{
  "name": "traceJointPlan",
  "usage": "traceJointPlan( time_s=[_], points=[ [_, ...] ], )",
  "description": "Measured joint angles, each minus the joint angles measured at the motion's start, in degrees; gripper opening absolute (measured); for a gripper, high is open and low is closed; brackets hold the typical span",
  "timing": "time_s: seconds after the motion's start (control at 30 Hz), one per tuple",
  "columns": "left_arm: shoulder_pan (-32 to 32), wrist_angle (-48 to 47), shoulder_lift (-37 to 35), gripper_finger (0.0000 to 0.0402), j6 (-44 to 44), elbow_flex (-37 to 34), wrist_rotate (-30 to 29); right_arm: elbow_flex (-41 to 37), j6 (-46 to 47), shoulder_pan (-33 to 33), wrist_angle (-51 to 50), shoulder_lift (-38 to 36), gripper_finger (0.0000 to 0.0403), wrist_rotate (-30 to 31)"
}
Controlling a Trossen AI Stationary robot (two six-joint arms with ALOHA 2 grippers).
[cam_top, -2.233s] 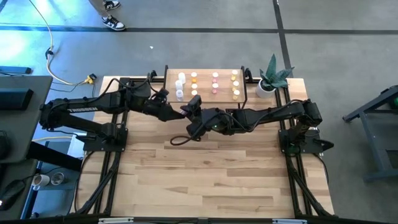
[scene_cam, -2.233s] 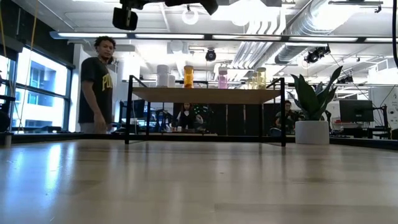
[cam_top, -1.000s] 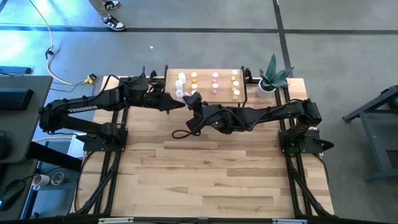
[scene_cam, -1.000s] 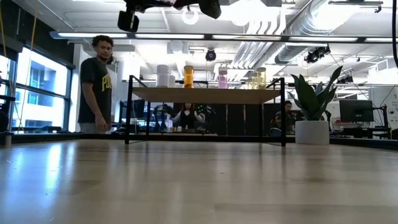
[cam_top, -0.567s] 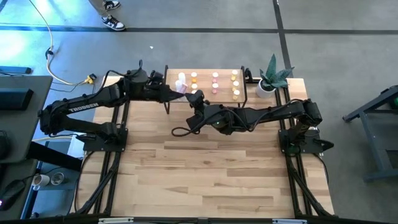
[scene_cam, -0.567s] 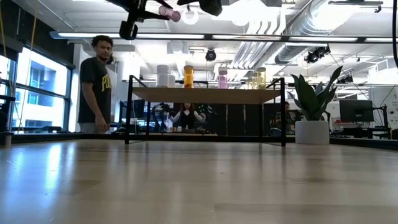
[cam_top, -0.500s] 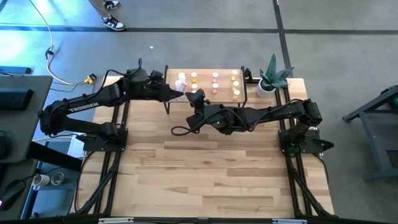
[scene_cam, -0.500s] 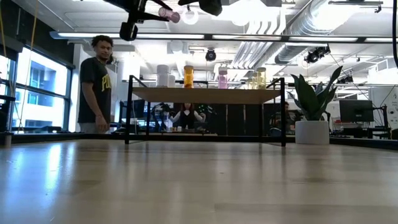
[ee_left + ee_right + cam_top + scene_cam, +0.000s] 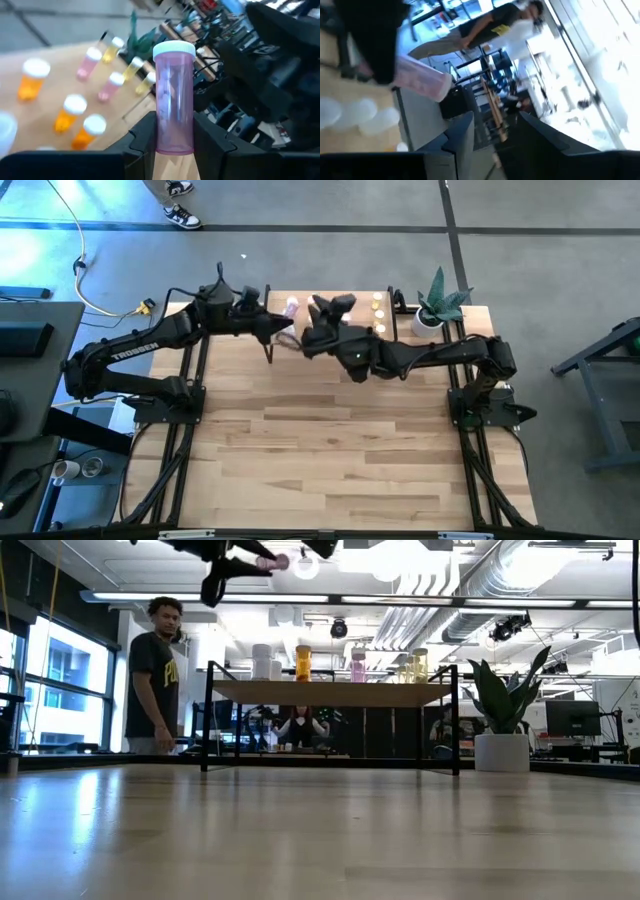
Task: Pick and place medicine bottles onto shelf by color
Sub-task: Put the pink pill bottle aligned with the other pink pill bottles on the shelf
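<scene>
Both arms are now reaching farther toward the shelf than a moment ago, the right one swinging over its top board. Left gripper is clenching a pink bottle by its base, cap pointing outward, high above the shelf's left end. Right gripper is standing partly parted with nothing between its fingers, hanging just beside that bottle. Orange bottles, pink and yellow ones are standing in rows on the shelf top.
</scene>
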Motion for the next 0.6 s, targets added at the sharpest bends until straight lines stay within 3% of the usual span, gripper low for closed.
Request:
traceJointPlan(
  time_s=[0.27, 0.6],
  points=[
    [0.0, 5.1, -0.04, 0.0092, 8.74, 0.01, 0.0, 0.76, 14.08, -2.39, 4.38, -0.02, 0.014, 0.41],
    [0.0, 6.35, -0.04, 0.0092, 15.78, 0.04, -0.02, 11.57, 33.78, -3.29, -1.71, -0.09, 0.014, -1.28]
  ],
)
